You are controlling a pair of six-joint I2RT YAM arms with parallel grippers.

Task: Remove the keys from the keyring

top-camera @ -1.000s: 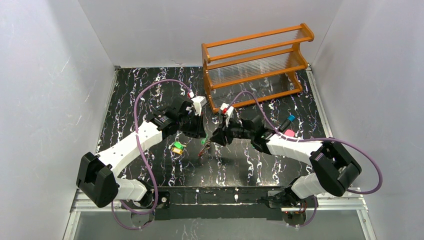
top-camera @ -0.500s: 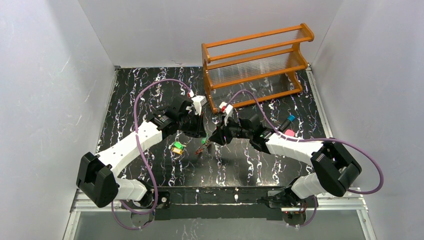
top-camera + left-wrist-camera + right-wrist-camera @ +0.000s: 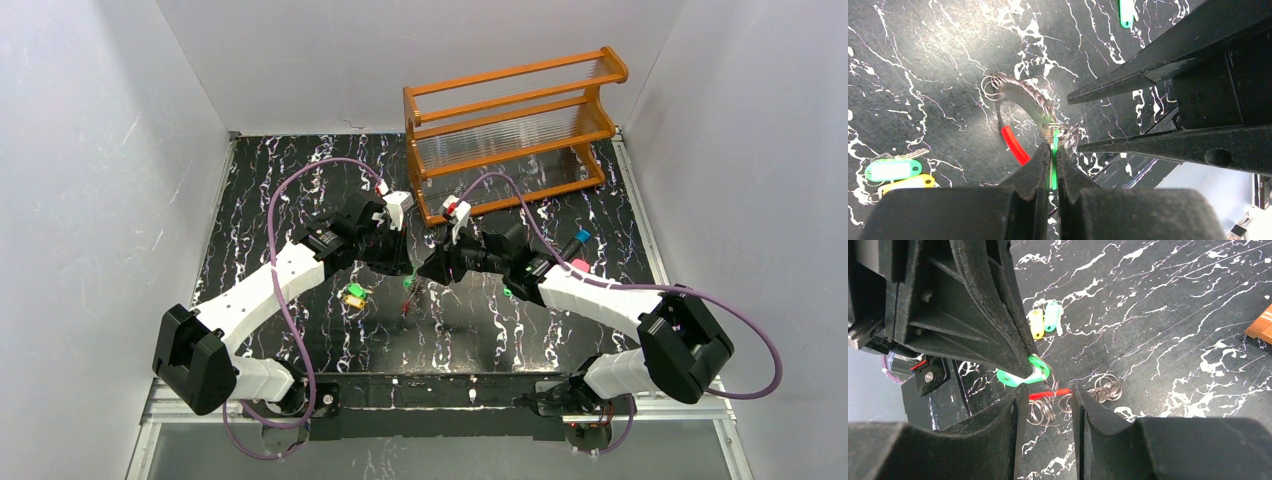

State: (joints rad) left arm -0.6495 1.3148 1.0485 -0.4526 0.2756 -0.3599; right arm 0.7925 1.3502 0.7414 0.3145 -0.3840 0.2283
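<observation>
Item: left gripper (image 3: 1053, 150), jaws clenched flat on a green-headed key (image 3: 1015, 377) that is threaded on the keyring (image 3: 1025, 100). Item: keyring, a grey ribbed coil with a red segment (image 3: 1015, 145), at the middle of the table (image 3: 260, 180) between both grippers, small split rings (image 3: 1068, 135) bunched beside the green-headed key; right gripper (image 3: 1049, 390) has its fingers parted either side of that bunch, though these views do not show whether they pinch anything. Item: two loose keys (image 3: 353, 295), green and yellow heads, lying together on the table, left of the keyring and apart from it.
</observation>
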